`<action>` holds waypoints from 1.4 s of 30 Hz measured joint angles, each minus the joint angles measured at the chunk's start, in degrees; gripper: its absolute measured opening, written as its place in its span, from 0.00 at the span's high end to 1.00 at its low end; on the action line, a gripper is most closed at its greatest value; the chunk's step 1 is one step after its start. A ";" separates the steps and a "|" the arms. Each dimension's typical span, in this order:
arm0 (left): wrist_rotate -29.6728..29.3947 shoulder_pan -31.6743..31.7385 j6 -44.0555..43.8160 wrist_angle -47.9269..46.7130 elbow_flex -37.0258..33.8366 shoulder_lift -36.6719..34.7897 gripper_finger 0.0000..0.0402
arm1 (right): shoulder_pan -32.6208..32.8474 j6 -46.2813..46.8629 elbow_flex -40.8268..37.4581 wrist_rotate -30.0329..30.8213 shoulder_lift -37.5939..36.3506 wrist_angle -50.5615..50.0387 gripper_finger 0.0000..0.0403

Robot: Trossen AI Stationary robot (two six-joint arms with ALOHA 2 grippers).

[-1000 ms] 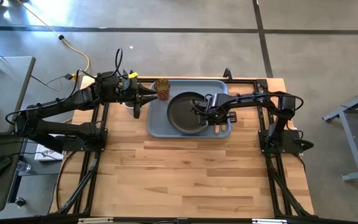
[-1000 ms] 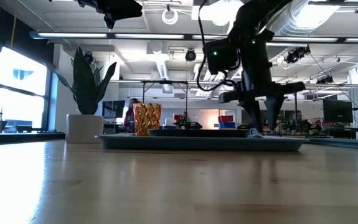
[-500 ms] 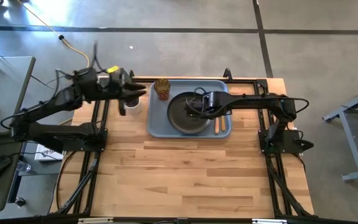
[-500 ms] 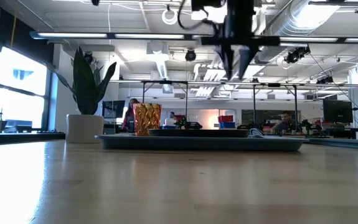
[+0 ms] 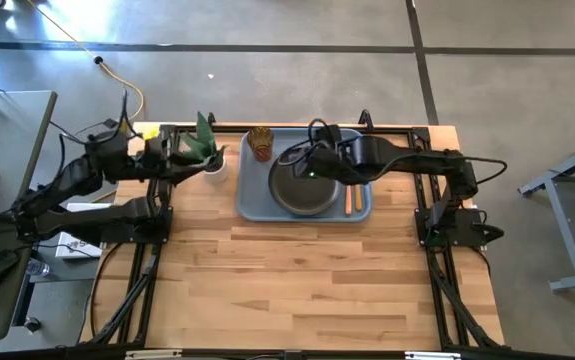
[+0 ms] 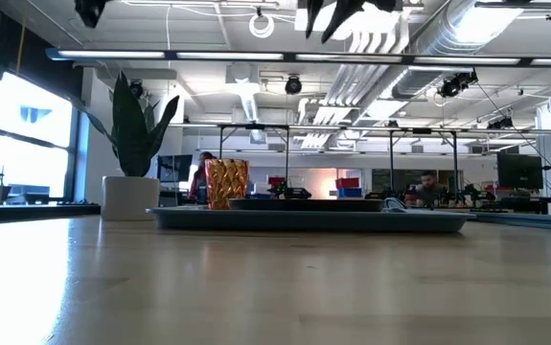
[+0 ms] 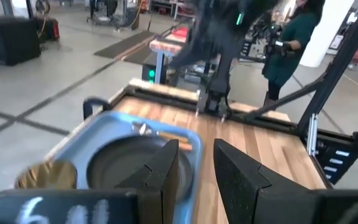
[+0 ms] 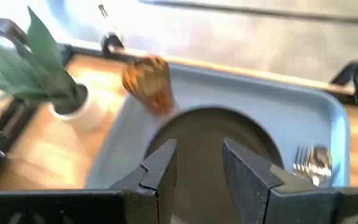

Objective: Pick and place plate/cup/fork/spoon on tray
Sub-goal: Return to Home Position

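Right hand (image 8: 194,165) hanging over the plate (image 5: 302,186) with fingers apart and empty, left hand (image 7: 194,171) likewise apart off by the plant (image 5: 200,148), since cup (image 5: 259,142), fork (image 8: 301,161) and spoon (image 8: 319,159) are all sitting on the tray (image 5: 251,190).

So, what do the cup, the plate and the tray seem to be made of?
The cup looks like amber translucent plastic or glass: light passes through its textured wall. The plate seems matte dark ceramic or plastic, showing almost no shine. The tray looks like smooth blue-grey moulded plastic with rounded corners. None of these materials is certain from the pictures.
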 joint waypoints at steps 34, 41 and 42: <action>-2.85 0.00 -4.25 24.78 -45.34 -28.50 0.78 | -2.97 -16.83 9.11 -1.93 -1.08 5.77 0.71; -5.04 0.02 -5.25 29.01 -47.14 -28.39 0.78 | -6.01 -17.72 9.11 -4.12 -4.55 2.79 0.71; -5.00 0.02 -5.32 29.14 -47.13 -28.23 0.78 | -6.09 -18.71 9.11 -4.06 -5.40 2.45 0.71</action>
